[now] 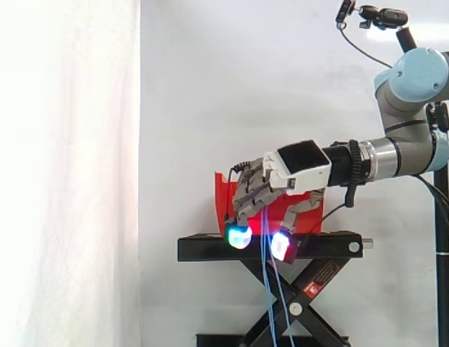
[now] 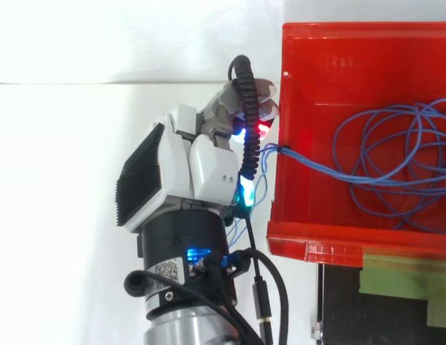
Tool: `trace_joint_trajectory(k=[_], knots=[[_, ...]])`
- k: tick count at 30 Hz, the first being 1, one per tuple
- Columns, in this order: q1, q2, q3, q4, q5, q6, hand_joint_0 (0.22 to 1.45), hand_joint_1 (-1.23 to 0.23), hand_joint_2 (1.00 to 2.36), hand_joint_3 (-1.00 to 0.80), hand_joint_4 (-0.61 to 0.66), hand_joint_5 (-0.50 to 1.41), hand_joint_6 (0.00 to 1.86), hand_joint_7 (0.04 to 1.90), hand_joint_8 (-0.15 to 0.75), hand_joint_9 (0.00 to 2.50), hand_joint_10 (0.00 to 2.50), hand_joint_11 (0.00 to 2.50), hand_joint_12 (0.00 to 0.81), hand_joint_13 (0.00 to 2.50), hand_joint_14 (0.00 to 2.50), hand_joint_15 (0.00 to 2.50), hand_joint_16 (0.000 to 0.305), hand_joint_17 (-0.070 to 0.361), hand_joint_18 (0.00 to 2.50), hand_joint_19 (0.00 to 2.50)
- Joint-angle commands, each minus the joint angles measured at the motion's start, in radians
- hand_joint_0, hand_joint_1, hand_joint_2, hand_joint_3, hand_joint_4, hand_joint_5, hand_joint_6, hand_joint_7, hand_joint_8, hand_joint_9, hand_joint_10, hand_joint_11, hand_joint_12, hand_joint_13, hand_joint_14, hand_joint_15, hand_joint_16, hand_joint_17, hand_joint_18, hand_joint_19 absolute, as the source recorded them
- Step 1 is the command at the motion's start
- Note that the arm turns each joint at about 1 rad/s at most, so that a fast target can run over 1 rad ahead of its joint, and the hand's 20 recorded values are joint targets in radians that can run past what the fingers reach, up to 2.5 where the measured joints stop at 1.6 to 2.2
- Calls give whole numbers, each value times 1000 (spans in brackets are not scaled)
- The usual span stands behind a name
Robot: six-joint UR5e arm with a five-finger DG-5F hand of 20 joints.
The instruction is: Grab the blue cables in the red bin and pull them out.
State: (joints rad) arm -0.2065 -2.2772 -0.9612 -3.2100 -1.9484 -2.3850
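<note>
The red bin (image 2: pixel 352 50) stands on a black stand (image 1: pixel 210 247). A loose coil of thin blue cables (image 2: pixel 395 169) lies on its floor. Some strands run over the bin's left wall (image 2: pixel 279 149) to my hand (image 2: pixel 201 162), which is just outside that wall. In the side view my hand (image 1: pixel 296 168) hangs in front of the bin (image 1: pixel 224 195), its fingers curled downward round the strands. The fingertips (image 1: pixel 239 236) glow cyan and red at the stand's top edge. Loose cable ends (image 1: pixel 269 296) dangle below the hand, past the stand.
The stand is a black scissor lift (image 1: pixel 311 289) before a pale wall. Green tape shows under the bin's near edge. A camera mount (image 1: pixel 376 16) is at the upper right, above the arm.
</note>
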Motion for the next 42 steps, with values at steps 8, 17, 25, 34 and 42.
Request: trace_joint_trajectory(k=[8,17,25,34,42], knots=[[-1,1,12,-5,-3,4,784,-899,1000,-1000,171,713,6,669,277,736,20,995,397,762,26,856,50,114,551,708],[2,-1,12,-7,-3,-1,786,-898,1000,-1000,176,713,7,669,277,734,20,993,393,760,26,866,50,113,550,708],[7,-1,-14,10,-1,0,787,-896,1000,-1000,169,713,6,669,276,735,21,984,395,761,25,859,50,114,552,709],[9,1,-14,10,-3,-1,788,-896,1000,-1000,167,713,7,669,276,735,21,997,396,762,26,862,50,113,551,707],[7,1,-5,10,-3,-6,789,-898,1000,-1000,161,731,4,715,276,738,23,994,398,762,26,862,50,113,554,707]])
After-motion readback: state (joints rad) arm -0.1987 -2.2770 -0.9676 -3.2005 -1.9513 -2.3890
